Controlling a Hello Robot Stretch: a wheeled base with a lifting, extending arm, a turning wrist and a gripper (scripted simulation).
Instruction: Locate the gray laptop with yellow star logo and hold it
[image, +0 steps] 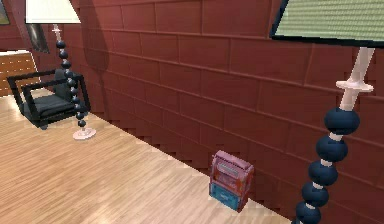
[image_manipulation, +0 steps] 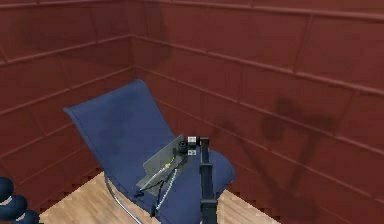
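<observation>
Starting at the forward view's far left: a black armchair (image: 45, 100) sits against the red-brown wall (image: 200, 80), and just right of it stands a floor lamp (image: 68, 70) with a white shade and a stem of dark beads. Across the wooden floor (image: 110, 180), a small pink-and-blue box (image: 231, 180) sits near the foot of the wall. At the near right is a second beaded lamp (image: 328, 150). No laptop along this stretch.

Over to the arm side view, and here's the action. A few dark beads (image_manipulation: 10, 200) poke in at the bottom left. Then there's the blue chair (image_manipulation: 115, 125), back rising to the left and seat dropping toward the right. On that seat lies a flat grey slab, by shape and colour the laptop (image_manipulation: 152, 172). I can't make out any star logo.

The slab's long axis slants from near left up to far right. Right at its far-right end sits the wrist (image_manipulation: 172, 162), with the two white squares (image_manipulation: 189, 146) just beyond it. The dark arm (image_manipulation: 207, 190) rises from the bottom edge on the right.

So the laptop lies behind the claw's fingers, and the two overlap. I can't tell whether the claw is over it, beside it or touching it.

The grip is impossible to call too, because the slab rests on the seat behind the fingers. My read is that any grab depends on lining up with that slanted edge.
</observation>
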